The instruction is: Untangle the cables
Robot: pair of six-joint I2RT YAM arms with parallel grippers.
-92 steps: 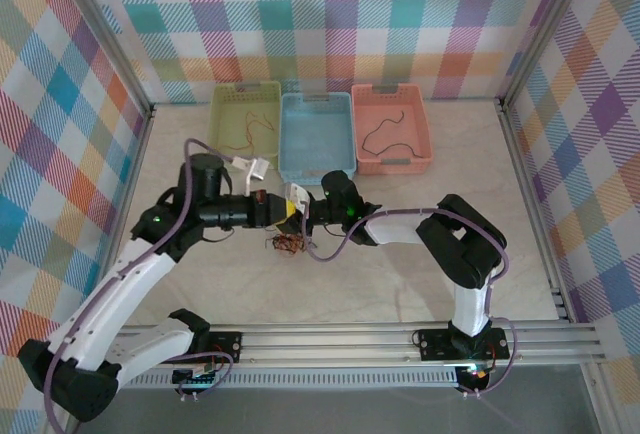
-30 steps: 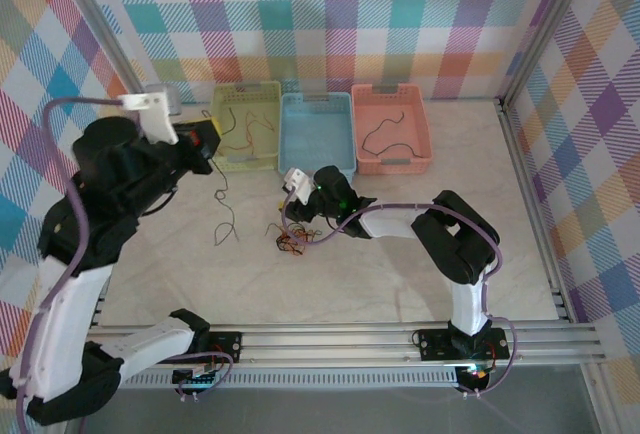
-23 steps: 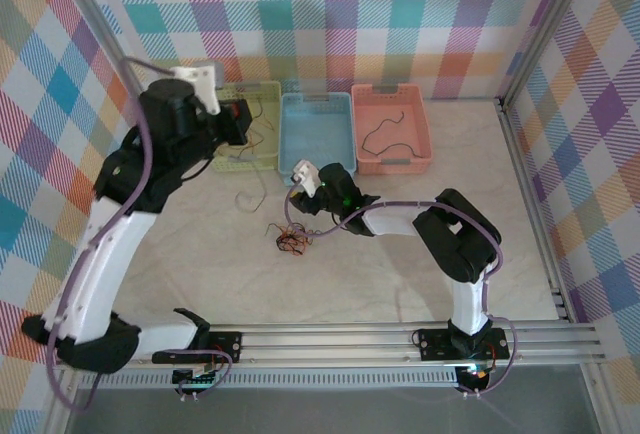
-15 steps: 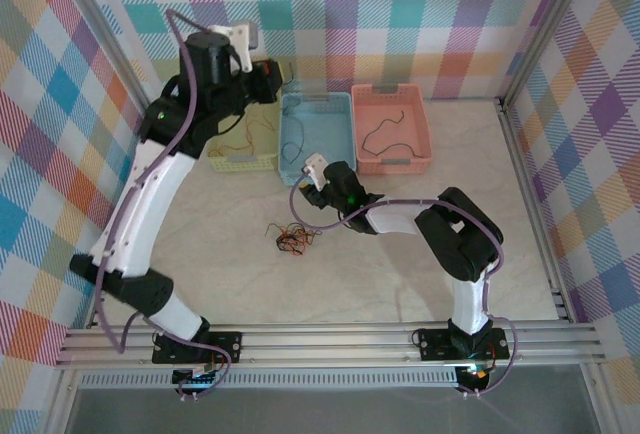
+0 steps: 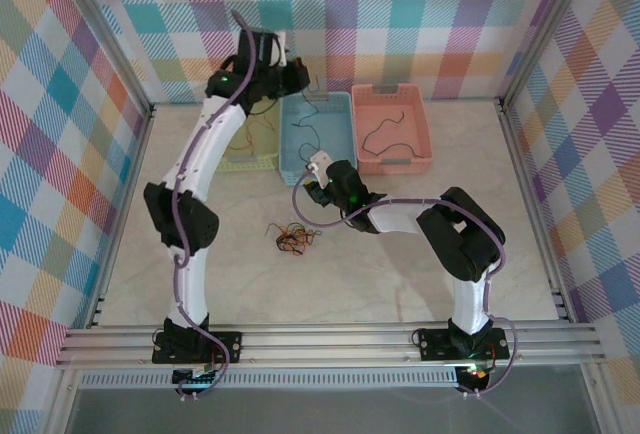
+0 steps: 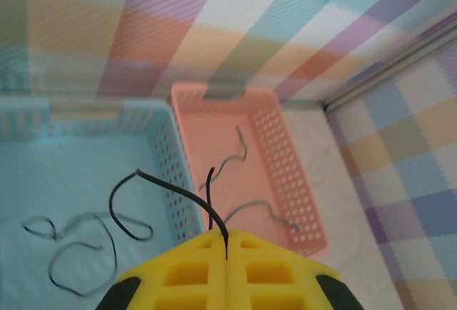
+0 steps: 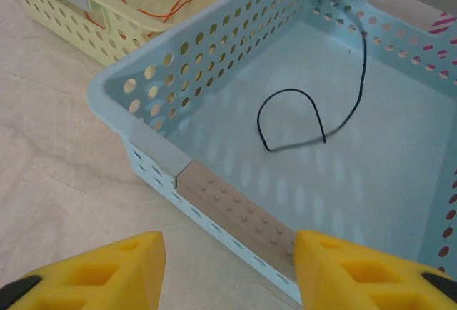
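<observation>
Left gripper clenched on black cable above blue basket | right gripper released, at blue basket's near rim | tangled cables on table

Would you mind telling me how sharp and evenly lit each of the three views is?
Top view: even light, faint shadows, the tangle small but sharp. Left wrist view: soft, the pink basket hazy, the black cable in the left gripper clearest. Right wrist view: the blue basket sharp, light dots on its floor, the right gripper blurred.
</observation>
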